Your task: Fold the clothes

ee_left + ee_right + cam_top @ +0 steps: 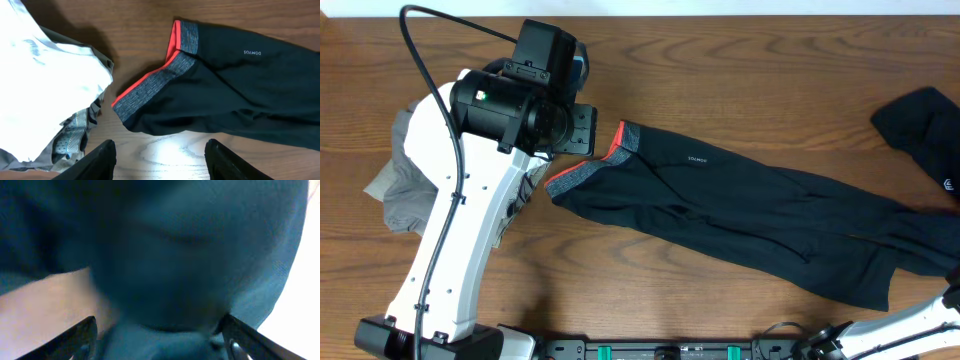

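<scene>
Robot-manipulation bench, most likely a laboratory. My white left arm [460, 215], trailing a black cable [410, 50], stands over a plain wood-grain table [740, 60]. A black mounting rail [650, 350] with green clips runs along the near edge. Loose garments lie as test pieces: black trousers [740, 210] and a grey-white heap [405, 185].

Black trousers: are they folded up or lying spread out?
Spread out. The black trousers lie stretched full length on the wooden table, grey waistband at one end, legs at the other, no crosswise fold.
</scene>
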Controlling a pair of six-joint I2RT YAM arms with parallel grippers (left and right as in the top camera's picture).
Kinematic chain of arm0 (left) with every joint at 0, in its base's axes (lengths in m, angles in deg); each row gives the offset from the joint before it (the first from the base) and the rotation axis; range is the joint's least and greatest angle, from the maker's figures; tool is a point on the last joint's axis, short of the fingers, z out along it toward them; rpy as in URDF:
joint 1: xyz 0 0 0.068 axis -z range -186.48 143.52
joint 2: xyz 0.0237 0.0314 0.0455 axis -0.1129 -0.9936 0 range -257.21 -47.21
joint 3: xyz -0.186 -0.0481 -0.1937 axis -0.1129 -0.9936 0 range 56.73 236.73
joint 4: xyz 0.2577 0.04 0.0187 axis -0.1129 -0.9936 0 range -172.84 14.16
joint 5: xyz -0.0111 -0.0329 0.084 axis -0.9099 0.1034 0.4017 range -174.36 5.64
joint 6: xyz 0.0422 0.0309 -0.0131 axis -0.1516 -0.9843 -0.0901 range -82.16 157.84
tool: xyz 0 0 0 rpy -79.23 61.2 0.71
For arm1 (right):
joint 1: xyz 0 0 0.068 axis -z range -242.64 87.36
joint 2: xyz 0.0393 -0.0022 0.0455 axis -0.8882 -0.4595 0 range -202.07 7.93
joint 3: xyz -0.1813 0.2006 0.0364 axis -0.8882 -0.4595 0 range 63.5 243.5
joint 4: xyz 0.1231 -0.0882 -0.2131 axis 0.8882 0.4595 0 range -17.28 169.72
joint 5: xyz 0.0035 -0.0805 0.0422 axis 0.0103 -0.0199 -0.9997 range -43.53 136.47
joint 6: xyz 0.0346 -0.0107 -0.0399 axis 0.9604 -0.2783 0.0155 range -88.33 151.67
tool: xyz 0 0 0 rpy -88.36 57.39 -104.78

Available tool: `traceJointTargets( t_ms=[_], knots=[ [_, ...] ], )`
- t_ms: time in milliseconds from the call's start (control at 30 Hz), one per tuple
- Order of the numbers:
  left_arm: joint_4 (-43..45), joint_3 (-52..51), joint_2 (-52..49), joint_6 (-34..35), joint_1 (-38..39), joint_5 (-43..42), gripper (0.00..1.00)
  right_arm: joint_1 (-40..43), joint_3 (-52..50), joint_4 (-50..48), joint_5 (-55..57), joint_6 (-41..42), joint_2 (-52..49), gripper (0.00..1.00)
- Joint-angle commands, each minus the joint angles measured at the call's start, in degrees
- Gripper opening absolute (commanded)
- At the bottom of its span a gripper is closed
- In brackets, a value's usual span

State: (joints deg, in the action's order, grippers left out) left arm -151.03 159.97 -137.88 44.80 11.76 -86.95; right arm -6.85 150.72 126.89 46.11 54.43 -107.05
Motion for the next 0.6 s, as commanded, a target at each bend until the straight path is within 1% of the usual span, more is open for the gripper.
traceJointTargets(
  t_ms=[0, 33, 67, 167, 200, 300, 367, 467, 567],
  knots=[
    [-0.15, 0.81, 0.59, -1.4, 0.11, 0.66, 0.6, 0.44, -2.16, -2.8, 2.21, 0.79, -0.11, 0.55],
    [-0.11, 0.81, 0.59, -1.38, 0.11, 0.66, 0.6, 0.37, -2.16, -3.39, 1.68, 0.79, -0.11, 0.35],
    [0.02, 0.81, 0.59, -1.38, 0.11, 0.66, 0.6, 0.33, -2.01, -4.15, 1.01, 0.76, -0.07, 0.25],
    [0.5, 0.81, 0.59, -1.38, 0.11, 0.66, 0.6, 0.35, 0.2, -4.31, -0.26, 0.76, 0.02, 0.05],
    [0.68, 0.81, 0.59, -1.38, 0.11, 0.66, 0.6, 0.33, 1.49, -4.26, -1.36, 0.59, 0.02, 0.01],
    [1.03, 0.81, 0.59, -1.38, 0.11, 0.63, 0.6, 0.22, 5.84, -4.98, -9.29, -1.86, 0.37, 0.01],
    [1.31, 0.81, 0.59, -1.36, 0.11, 0.66, 0.61, 0.09, 9.27, -7.19, -16.48, -4.31, 0.72, 0.01],
    [1.53, 0.81, 0.59, -1.36, 0.11, 0.63, 0.61, 0.07, 14.4, -10.32, -23.91, -6.23, 0.87, 0.01],
    [1.53, 0.81, 0.59, -1.33, 0.11, 0.63, 0.61, 0.07, 20.46, -11.98, -25.62, -6.34, 0.87, 0.01]
  ],
)
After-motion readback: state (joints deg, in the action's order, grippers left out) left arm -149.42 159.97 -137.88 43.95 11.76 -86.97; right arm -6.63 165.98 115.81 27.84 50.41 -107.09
